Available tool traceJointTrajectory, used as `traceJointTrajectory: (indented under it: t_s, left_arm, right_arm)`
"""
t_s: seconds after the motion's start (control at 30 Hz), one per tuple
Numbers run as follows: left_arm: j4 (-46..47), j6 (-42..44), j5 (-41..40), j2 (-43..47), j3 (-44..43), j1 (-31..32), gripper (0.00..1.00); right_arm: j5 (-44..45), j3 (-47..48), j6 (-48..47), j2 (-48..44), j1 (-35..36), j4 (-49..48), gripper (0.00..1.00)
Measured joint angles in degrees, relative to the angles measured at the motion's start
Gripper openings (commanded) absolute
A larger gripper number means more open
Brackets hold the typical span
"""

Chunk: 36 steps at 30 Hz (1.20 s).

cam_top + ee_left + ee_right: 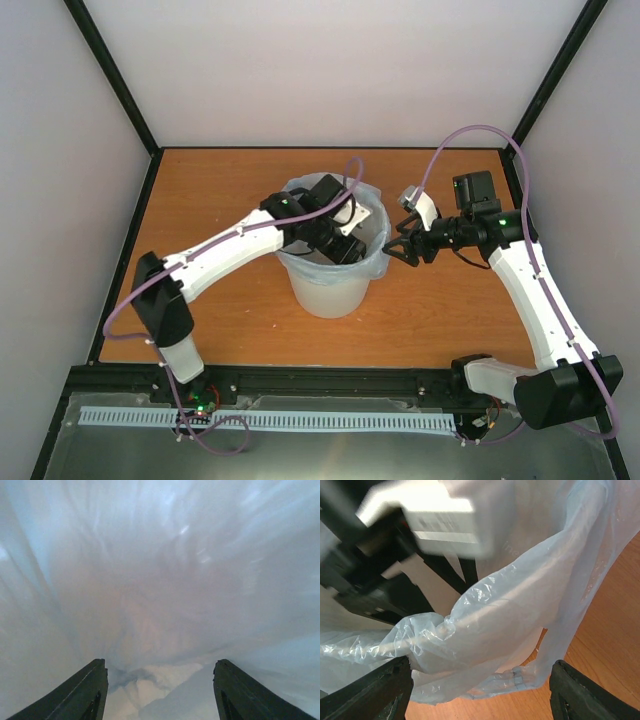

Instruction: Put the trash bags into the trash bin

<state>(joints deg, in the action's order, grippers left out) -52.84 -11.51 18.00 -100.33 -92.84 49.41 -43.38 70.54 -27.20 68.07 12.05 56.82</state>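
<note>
Pale-blue plastic of the trash bag [374,262] lines the trash bin [325,295] at mid-frame on the table [220,180], its hem draped over the rim. Inside the bin, the left gripper [161,664] is spread wide, with film all round it. The right gripper [396,250], also wide and empty, sits just right of the rim, with the hem straight ahead of it. It looks the nearer arm to that hem.

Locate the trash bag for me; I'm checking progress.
In the top view the trash bag lines the trash bin at mid-table, its edge folded over the rim, with the left gripper inside it.
</note>
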Motion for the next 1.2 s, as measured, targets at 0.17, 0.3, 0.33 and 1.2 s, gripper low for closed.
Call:
traceJointTrajectory:
  t_s: [0.17, 0.3, 0.33, 1.2]
  left_arm:
    - [8.44, 0.02, 1.09, 6.27, 3.69, 0.00, 0.67]
    - [12.48, 0.00, 2.29, 7.39, 4.20, 0.04, 0.68]
    - [13.46, 0.00, 2.32, 7.43, 4.24, 0.04, 0.68]
    - [25.92, -14.91, -17.97, 47.80, 35.56, -21.73, 0.80]
  right_arm:
    - [0.11, 0.00, 0.00, 0.00, 0.00, 0.02, 0.75]
    - [0.11, 0.00, 0.00, 0.02, 0.00, 0.02, 0.75]
    - [0.13, 0.00, 0.00, 0.02, 0.00, 0.00, 0.75]
    - [6.56, -3.87, 2.21, 1.92, -5.57, -1.81, 0.78]
